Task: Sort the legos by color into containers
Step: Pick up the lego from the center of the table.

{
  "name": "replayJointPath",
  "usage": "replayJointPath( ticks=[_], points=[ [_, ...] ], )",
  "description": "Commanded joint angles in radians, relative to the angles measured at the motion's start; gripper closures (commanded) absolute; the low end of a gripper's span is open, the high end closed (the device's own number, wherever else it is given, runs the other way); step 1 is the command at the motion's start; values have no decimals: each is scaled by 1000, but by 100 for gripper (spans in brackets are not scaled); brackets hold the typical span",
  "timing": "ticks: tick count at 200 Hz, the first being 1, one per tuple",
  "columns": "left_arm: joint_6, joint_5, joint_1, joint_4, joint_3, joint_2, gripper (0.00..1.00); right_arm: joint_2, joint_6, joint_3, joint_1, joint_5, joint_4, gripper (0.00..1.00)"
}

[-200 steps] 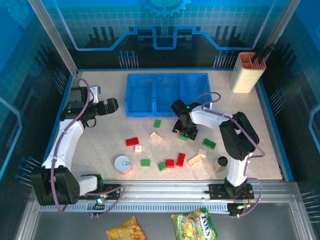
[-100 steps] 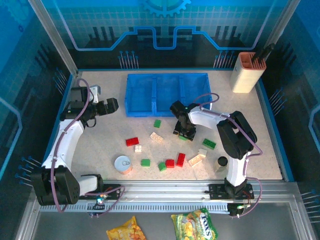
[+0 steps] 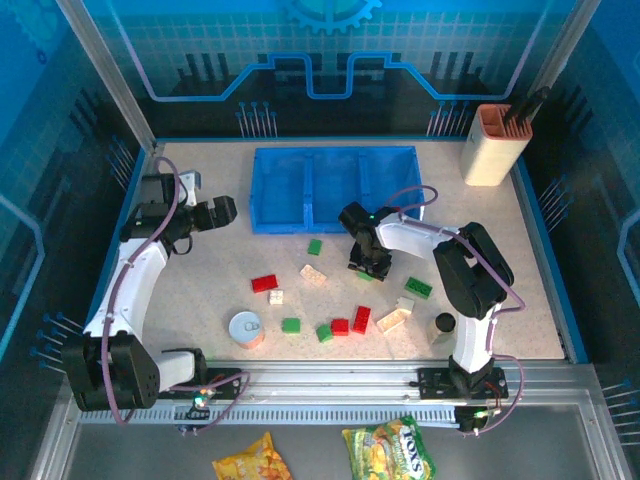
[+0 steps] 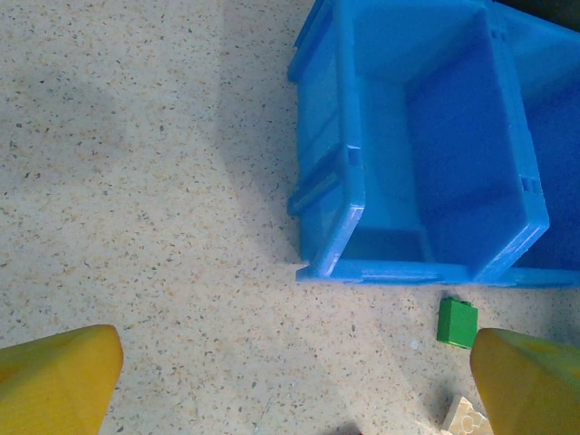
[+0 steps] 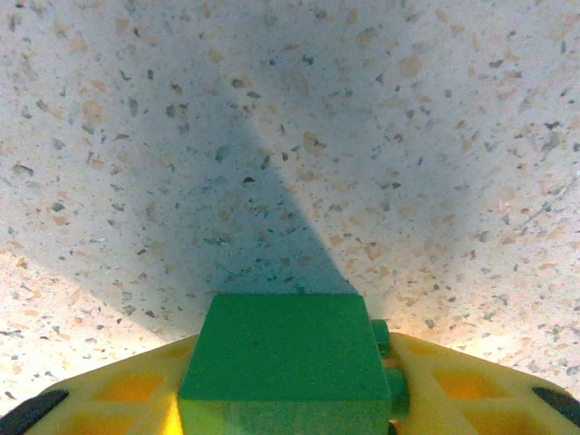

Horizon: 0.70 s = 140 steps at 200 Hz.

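The speckled table point(image 3: 530, 260) carried most things. At its far side, centre-left, stood the containers point(image 3: 335, 151), one blue bin with three compartments side by side. No brick could be seen in any of them from above, and the left wrist view showed the leftmost compartment bare. So, judging by this, the sorting had barely started: none of the legos were binned and about a dozen were left to do.

The left gripper point(image 3: 222, 210) hung above the table just left of the bin, its jaws spread wide with nothing between them; its yellow fingertips point(image 4: 59, 376) sat at the two near corners of its own view.

The right gripper point(image 3: 368, 262) was down at the table's middle, near side of the bin's right compartment. In its wrist view the jaws flanked a green brick point(image 5: 285, 349) with no gap showing on either side, so I took it as gripped, low over the surface.

The loose legos point(image 3: 340, 326), red, green and cream, lay scattered across the near middle of the table, most in a cluster near of that gripper, with a lone green one point(image 4: 456, 323) just near of the bin.
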Motion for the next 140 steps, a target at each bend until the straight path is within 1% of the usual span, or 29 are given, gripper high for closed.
replayJointPath(
  ticks=[1,44,101,118,140],
  points=[
    [16,12,12,-11,-5,-20,1,-29,0,23,18,27,-49,53],
    [16,13,13,-11,-5,-21,1,-39,-27,58,27,44,-79,54],
    [17,15,13,-14,-4,-22,1,-22,-107,178,44,81,-150,54],
    [17,10,13,-14,-4,-23,1,-9,-146,224,44,90,-166,54],
    [18,11,15,-14,-5,-25,1,17,-261,300,43,88,-160,55]
  ],
)
